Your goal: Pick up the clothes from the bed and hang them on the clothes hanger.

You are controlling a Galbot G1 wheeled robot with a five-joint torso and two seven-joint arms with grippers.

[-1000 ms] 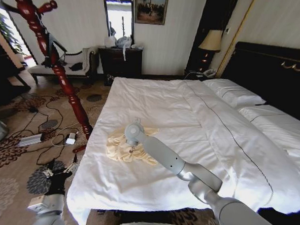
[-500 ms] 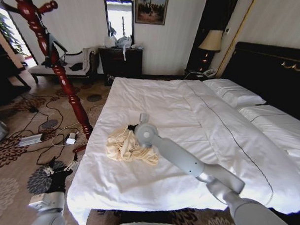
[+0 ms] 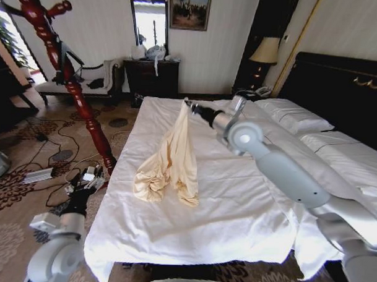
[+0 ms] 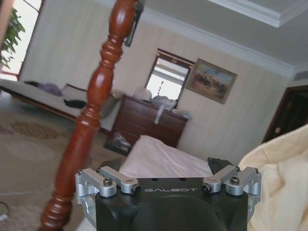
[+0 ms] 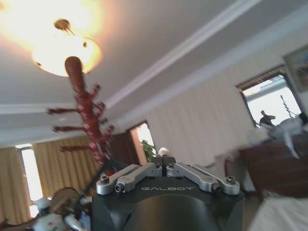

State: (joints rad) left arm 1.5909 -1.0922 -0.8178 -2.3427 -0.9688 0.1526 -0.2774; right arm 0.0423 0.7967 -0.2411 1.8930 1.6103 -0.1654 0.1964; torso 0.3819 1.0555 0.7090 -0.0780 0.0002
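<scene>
Right gripper (image 3: 190, 106) pinched shut on the clothes (image 3: 172, 159), raised over the far-middle of the bed (image 3: 236, 204). Cream garment hung from that pinch as a long drape; lower end bunched on the white duvet, so lifted only partway. Left gripper (image 4: 168, 185) low by the near-left bed corner, fingers spread w/ nothing between. Red wooden coat stand (image 3: 67, 69) to the left, beside the bed. Clothes hanger not identifiable. Judged approx. halfway: pickup nearly done; carry and hanging left.
</scene>
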